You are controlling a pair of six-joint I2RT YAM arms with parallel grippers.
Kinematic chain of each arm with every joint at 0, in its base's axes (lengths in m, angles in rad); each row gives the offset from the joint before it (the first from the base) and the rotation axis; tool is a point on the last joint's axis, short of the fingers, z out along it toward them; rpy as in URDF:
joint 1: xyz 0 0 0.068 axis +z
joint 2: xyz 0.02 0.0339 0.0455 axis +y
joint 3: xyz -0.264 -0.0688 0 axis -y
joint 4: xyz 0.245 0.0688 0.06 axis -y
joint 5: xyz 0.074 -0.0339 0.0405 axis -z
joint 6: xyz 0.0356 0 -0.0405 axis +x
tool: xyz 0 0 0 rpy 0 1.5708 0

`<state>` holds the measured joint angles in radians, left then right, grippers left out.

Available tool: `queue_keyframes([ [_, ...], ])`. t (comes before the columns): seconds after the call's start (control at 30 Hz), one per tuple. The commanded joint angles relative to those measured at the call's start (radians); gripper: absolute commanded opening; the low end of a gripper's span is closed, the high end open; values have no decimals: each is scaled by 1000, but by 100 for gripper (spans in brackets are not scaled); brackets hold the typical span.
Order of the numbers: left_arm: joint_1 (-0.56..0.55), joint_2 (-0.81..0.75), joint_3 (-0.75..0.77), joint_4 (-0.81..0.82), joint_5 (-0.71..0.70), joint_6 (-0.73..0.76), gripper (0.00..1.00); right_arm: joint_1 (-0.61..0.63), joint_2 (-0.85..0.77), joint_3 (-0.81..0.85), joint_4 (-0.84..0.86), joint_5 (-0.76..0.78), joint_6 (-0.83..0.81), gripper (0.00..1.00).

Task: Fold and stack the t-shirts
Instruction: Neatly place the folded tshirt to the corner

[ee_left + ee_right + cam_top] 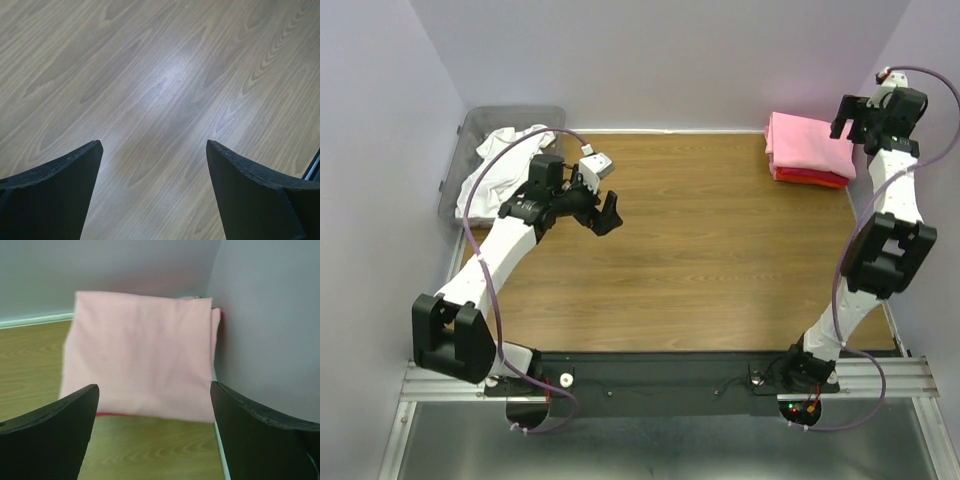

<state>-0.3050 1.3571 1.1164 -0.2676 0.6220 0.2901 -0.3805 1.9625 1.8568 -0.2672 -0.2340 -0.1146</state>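
A stack of folded t-shirts [808, 148] lies at the far right corner of the table, a light pink one [140, 352] on top and red and orange edges [810, 179] showing beneath. My right gripper [852, 120] hovers open just right of the stack, nothing between its fingers [60, 430]. A crumpled white t-shirt [505, 160] lies in the bin at the far left. My left gripper [598, 205] is open above bare wood right of the bin, its fingers [55, 190] empty.
The clear grey plastic bin [470, 135] stands at the far left corner against the wall. Lilac walls close in the table [700, 250] on the back, left and right. The right wall [270, 315] stands close beside the stack.
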Motion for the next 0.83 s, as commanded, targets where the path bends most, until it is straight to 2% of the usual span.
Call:
queue_keyframes([
  [0.0,15,-85,-29,41,24,-29,97,-8,-213,-132,19,-128,62,100],
  [0.07,17,-113,-36,51,-8,-55,97,-8,-325,-186,-25,-171,75,100],
  [0.3,37,-121,-41,2,-94,-85,97,-3,-539,-442,-213,-361,86,100],
  [0.43,46,-122,-85,-31,-156,-65,97,32,-625,-632,-251,-369,47,100],
  [0.57,47,-119,-145,-41,-214,-37,97,139,-700,-824,-277,-337,6,100],
  [0.8,47,-124,-185,-31,-280,-80,97,204,-815,-953,-293,-297,-20,100],
])
